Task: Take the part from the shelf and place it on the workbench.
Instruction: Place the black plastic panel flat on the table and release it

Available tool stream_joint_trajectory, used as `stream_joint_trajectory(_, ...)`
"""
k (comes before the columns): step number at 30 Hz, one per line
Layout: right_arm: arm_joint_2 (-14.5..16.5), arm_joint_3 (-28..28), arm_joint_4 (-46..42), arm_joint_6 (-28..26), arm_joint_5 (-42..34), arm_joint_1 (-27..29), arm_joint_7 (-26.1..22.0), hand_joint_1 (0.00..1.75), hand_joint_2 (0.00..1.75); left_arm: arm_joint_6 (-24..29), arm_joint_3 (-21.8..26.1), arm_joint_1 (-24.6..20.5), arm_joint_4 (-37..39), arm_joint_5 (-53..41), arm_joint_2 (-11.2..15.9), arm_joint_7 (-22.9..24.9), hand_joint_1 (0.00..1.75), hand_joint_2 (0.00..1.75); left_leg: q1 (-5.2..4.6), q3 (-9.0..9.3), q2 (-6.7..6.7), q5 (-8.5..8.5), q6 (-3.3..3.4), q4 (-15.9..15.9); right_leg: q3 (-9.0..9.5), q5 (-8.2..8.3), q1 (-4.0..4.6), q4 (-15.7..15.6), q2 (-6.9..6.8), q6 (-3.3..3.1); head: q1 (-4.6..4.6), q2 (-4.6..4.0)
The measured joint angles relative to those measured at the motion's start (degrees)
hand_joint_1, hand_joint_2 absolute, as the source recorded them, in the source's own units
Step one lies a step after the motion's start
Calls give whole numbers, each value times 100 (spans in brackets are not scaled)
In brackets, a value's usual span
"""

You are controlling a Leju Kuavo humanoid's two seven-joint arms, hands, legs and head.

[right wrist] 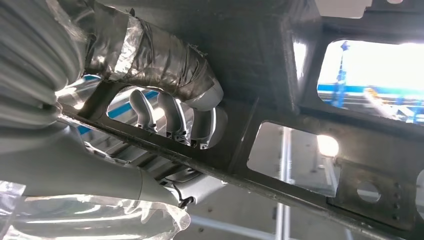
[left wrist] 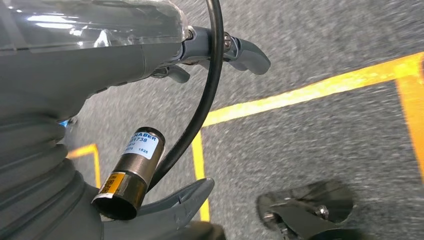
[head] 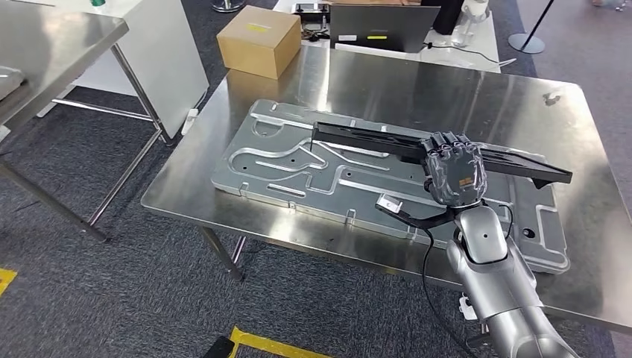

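- Carpet [left wrist: 310,135] lies under the hanging left arm, grey, crossed by yellow tape lines [left wrist: 300,90].
- Left robot hand [left wrist: 220,50] hangs above that carpet in the left wrist view; its fingers look loosely curled with nothing in them, though I cannot tell for sure whether they are apart or together.
- Right arm [head: 507,291], silver, rises from the lower right of the head view to the near edge of the tabletop [head: 417,89].
- Right robot hand [head: 453,175] is clamped on the part [head: 373,138], a long black frame with open cut-outs. In the right wrist view the fingers [right wrist: 172,117] hook through one cut-out and the taped thumb [right wrist: 165,65] wraps over the bar of the part [right wrist: 300,135].
- The part stretches across the tabletop from left of centre to the right side, over the plate, gripped right of its middle. Whether it touches the plate or is held just above it, I cannot tell.
- Plate [head: 298,160], a large grey metal slab with curved grooves, lies flat on the steel tabletop and reaches close to the near edge.
- Box [head: 259,41], brown cardboard, sits on the far left corner of the tabletop, well apart from the part.
- Laptop [head: 384,26] stands on a white table beyond the far edge.
- Second steel table [head: 52,45] stands at the far left, apart from the tabletop.
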Motion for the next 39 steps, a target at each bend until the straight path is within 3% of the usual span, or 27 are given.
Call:
stream_joint_trajectory(2, -1, -16, -1, 0, 109, 9, 84, 169, 175, -1, 0, -19, 0, -32, 3, 8, 0, 175, -5, 136, -63, 114, 22, -388, -31, -26, 10, 39, 65, 48, 2, 0)
stream_joint_trajectory(5, -4, -39, -1, 0, 215, 36, 160, 169, 175, 1, 3, -21, 0, -61, 9, 21, 0, 175, -13, 158, -90, 117, 2, -455, -45, -33, 12, 33, 57, 26, 5, 0)
stream_joint_trajectory(10, -6, -66, -1, 0, 269, 38, 214, 169, 175, 2, 7, -16, 0, -66, 14, 42, 0, 175, -23, 152, -154, 126, 22, -451, 0, -24, 10, -23, -16, 28, 7, 0)
stream_joint_trajectory(16, -1, -67, -1, 0, 297, 38, 232, 169, 175, 30, 7, -14, 0, -62, 15, 121, 0, 175, -31, 148, -160, 119, 45, -445, 3, -23, -3, -36, -21, 111, 5, 0)
stream_joint_trajectory(39, 98, -67, -1, 0, 217, 100, 172, 169, 175, 43, 17, 15, 0, -62, 16, 298, 0, 175, -27, 156, -160, 124, 37, -456, -10, -23, 22, -14, -23, 112, 4, 0)
